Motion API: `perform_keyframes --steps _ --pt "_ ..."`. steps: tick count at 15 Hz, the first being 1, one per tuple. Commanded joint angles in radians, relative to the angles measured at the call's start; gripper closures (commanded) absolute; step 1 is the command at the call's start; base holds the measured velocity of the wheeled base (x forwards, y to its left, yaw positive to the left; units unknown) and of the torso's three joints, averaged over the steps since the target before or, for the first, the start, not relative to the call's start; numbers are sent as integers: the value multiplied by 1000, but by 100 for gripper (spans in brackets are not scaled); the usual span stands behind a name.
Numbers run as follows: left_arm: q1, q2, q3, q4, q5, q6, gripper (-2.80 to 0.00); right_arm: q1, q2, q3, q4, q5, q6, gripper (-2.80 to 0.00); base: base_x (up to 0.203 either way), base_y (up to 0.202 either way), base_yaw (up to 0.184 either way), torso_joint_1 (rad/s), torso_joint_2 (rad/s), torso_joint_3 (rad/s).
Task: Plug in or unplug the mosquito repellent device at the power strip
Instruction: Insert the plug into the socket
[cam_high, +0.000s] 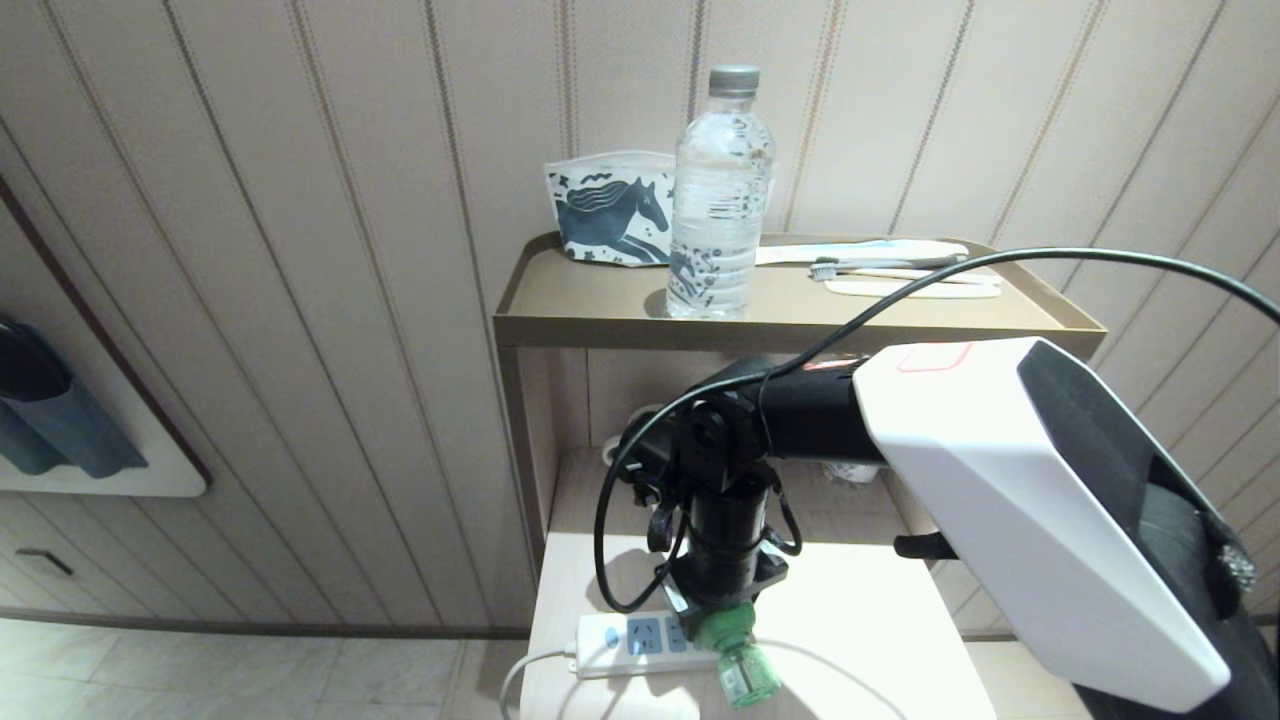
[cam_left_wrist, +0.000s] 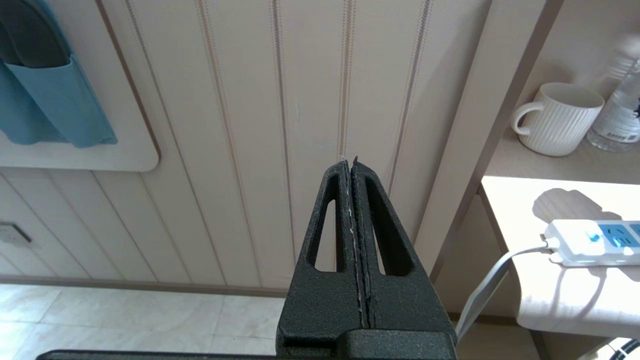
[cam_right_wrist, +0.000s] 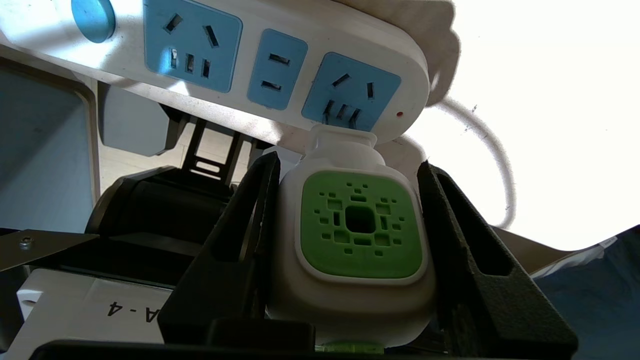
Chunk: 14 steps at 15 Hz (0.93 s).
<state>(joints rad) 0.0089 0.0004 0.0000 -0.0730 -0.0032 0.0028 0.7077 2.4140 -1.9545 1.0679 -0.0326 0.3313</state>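
Right arm: its white forearm shell fills the near side of the head view, reaching down over the white tabletop (cam_high: 880, 620).
Right gripper (cam_right_wrist: 350, 165): points down at the table; its two black fingers (cam_right_wrist: 240, 240) clamp the sides of the mosquito repellent device (cam_right_wrist: 357, 240).
Mosquito repellent device: held between those fingers, white body with a green vented face, its green bottle showing just below the gripper in the head view; its plug end sits at the end socket of the power strip (cam_right_wrist: 260, 65). Whether the pins are fully seated cannot be told.
Power strip: lies flat on the tabletop directly under the gripper, its blue button at the far end from the device, white cord (cam_high: 520, 675) trailing off the table edge.
Left gripper (cam_left_wrist: 354, 165): well apart from the strip, off to its side, fingers pressed together on nothing, facing the panelled wall.
Water bottle (cam_high: 720, 200): upright on the upper shelf beyond the right gripper.
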Motion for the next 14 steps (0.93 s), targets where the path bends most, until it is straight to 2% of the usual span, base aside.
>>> perform_keyframes --steps 1,14 --pt "0 0 0 -1 1 0 0 0 6 0 4 -1 2 0 0 0 0 0 0 0" --pt "0 0 0 -1 0 0 0 -7 -13 6 17 -10 2 0 0 0 0 0 0 0"
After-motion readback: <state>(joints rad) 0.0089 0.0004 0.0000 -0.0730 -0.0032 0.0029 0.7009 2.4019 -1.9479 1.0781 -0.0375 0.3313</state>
